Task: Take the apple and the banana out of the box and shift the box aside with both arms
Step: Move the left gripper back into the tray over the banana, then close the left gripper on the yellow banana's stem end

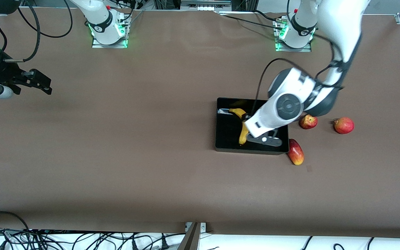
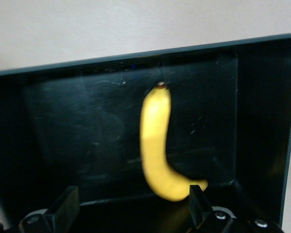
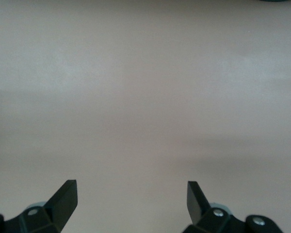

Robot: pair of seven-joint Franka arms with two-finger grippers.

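Note:
The black box (image 1: 226, 128) lies on the table toward the left arm's end. A yellow banana (image 1: 243, 136) lies inside it. My left gripper (image 1: 246, 120) hangs low over the box, mostly hidden under its own wrist. In the left wrist view the left gripper (image 2: 132, 196) is open and empty. The banana (image 2: 155, 141) lies on the box floor (image 2: 77, 126), its thin end beside one fingertip (image 2: 196, 196). My right gripper (image 1: 42, 83) waits over bare table at the right arm's end; in its wrist view the right gripper (image 3: 131, 191) is open and empty.
Three red fruits lie on the table beside the box, toward the left arm's end: a red-yellow apple (image 1: 308, 122), a round red fruit (image 1: 343, 125), and an oblong red-yellow fruit (image 1: 296, 151) nearer the front camera.

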